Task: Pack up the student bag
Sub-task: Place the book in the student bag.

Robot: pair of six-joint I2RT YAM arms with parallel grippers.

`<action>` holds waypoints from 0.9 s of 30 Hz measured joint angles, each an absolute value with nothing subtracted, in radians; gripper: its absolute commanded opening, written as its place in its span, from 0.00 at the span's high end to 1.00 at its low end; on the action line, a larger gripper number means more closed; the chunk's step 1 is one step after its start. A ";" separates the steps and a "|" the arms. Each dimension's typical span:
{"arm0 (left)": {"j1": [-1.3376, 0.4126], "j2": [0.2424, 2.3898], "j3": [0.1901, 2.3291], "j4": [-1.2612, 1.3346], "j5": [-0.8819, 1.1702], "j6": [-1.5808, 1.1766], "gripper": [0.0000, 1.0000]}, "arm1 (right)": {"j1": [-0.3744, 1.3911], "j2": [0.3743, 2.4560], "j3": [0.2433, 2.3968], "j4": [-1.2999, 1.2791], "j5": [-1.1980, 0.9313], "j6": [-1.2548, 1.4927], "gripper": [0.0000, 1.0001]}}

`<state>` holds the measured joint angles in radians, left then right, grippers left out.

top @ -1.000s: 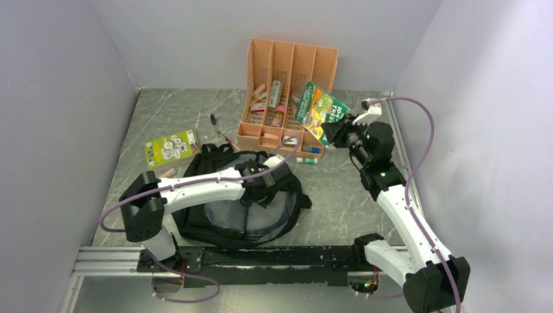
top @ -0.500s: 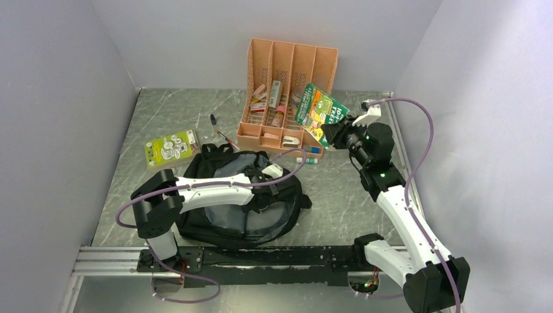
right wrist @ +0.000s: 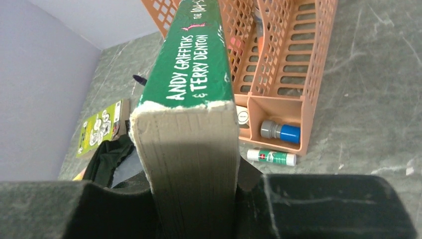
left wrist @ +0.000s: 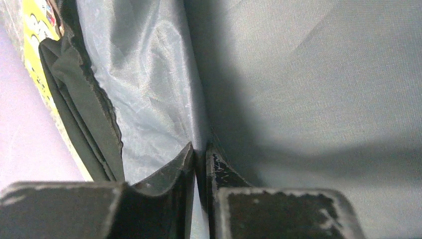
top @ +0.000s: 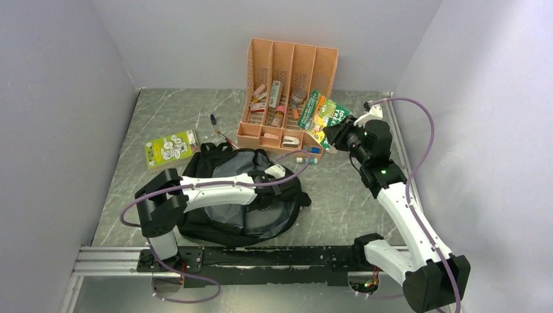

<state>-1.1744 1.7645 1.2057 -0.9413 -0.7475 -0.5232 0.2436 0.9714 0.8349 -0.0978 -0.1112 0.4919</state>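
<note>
1. While hemmed by pale walls on three sides, spreads grey and veined beneath everything else: counter [top: 339, 202].
2. Lies flat on that counter, left of centre and close to the near edge, with the rounded black body slumped, the mouth open and grey lining showing: student bag [top: 241, 220].
3. Stands upright at the far side, just beyond the bag, with four slots holding small stationery: orange file organiser [top: 290, 65].
4. Hangs in the air off the organiser's right front corner, spine toward the wrist camera and reading "Andy Griffiths & Terry Denton": green book [right wrist: 199, 59].
5. Rests flat on the counter just left of the bag's top: yellow-green booklet [top: 171, 148].
6. Sits clamped on the green book's page edge, a finger on either cover: right end effector [right wrist: 194, 196].
7. Reaches inside the bag's mouth, fingers nearly together and pinching a raised fold of grey lining: left end effector [left wrist: 201, 149].
8. Lies on the counter just in front of the organiser, apart from the bag: green-labelled glue stick [right wrist: 271, 157].
9. Lies on its side in the organiser's front compartment: blue-capped tube [right wrist: 281, 133].
</note>
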 measured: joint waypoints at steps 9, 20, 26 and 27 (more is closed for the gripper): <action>-1.132 1.723 1.253 -0.970 -0.738 -0.512 0.95 | 0.244 0.972 0.884 -0.185 -0.057 0.597 1.00; -1.039 1.482 1.300 -0.943 -0.723 -0.501 0.95 | 0.244 1.031 0.931 -0.198 -0.329 0.787 1.00; -1.027 1.481 1.300 -0.937 -0.721 -0.495 0.95 | 0.281 1.121 0.932 -0.171 -0.514 0.859 1.00; -1.026 1.481 1.300 -0.935 -0.721 -0.494 0.95 | 0.290 1.134 0.936 -0.182 -0.532 0.854 1.00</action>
<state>-1.0260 1.4807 1.2999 -0.9352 -0.7212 -0.4942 0.2901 1.1336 0.9363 -0.1818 -0.5323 0.8536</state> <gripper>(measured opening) 0.057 0.298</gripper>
